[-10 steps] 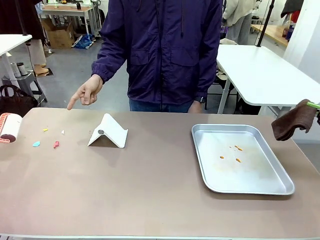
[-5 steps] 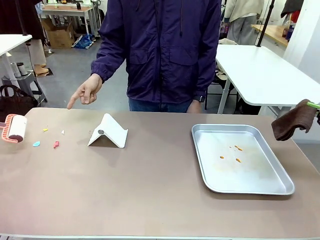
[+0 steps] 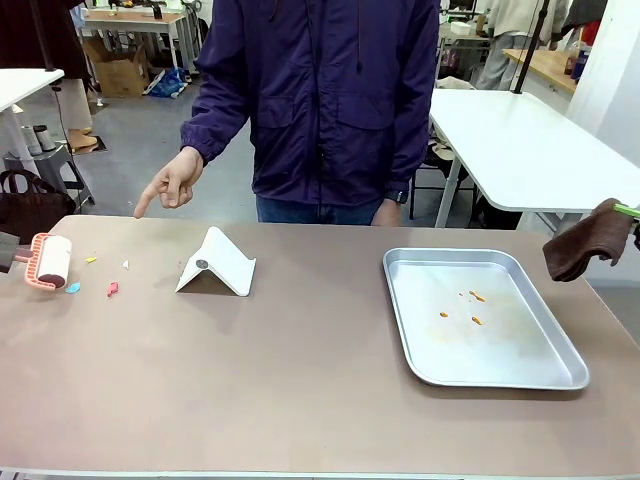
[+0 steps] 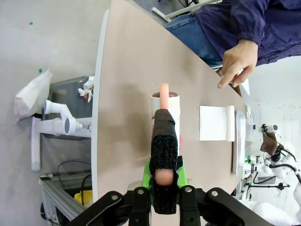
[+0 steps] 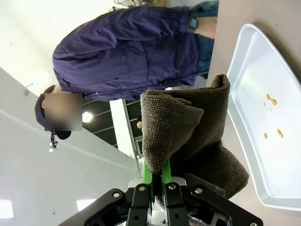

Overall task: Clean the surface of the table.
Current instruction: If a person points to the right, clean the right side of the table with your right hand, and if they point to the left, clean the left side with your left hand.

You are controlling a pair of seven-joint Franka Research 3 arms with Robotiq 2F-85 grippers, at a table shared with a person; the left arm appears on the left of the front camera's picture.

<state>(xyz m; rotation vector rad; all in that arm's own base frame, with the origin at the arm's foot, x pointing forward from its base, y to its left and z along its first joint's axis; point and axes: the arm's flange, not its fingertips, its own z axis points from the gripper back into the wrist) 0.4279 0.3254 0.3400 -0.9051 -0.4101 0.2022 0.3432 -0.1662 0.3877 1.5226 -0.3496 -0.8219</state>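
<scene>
Left gripper [image 4: 164,175] is clamped tight on the handle of the roller [image 3: 52,262], and that's the arm that matters here. The roller sits low over the table [image 3: 300,390] at its 9 o'clock end; I can't tell if the drum is actually touching the top.

In the front view the drum's long axis runs roughly 12 to 6. That suits me, since the scraps [image 3: 112,290] lie just beside it at about 3 to 4 o'clock. I'd say a sideways roll toward 3 takes the blue and red bits first. The yellow and white ones are a bit farther back, around 2 o'clock.

Right gripper [image 5: 157,182] is pinched shut on a brown cloth [image 5: 188,136]. It hangs off the table's 3 o'clock end beyond the tray [image 3: 393,300], well apart from the scraps, so no use for this pass.

Past the scraps is a white folded stand [image 3: 220,268], which I'd stop short of. At the far edge the person's hand [image 3: 172,185] points down at the mess.
</scene>
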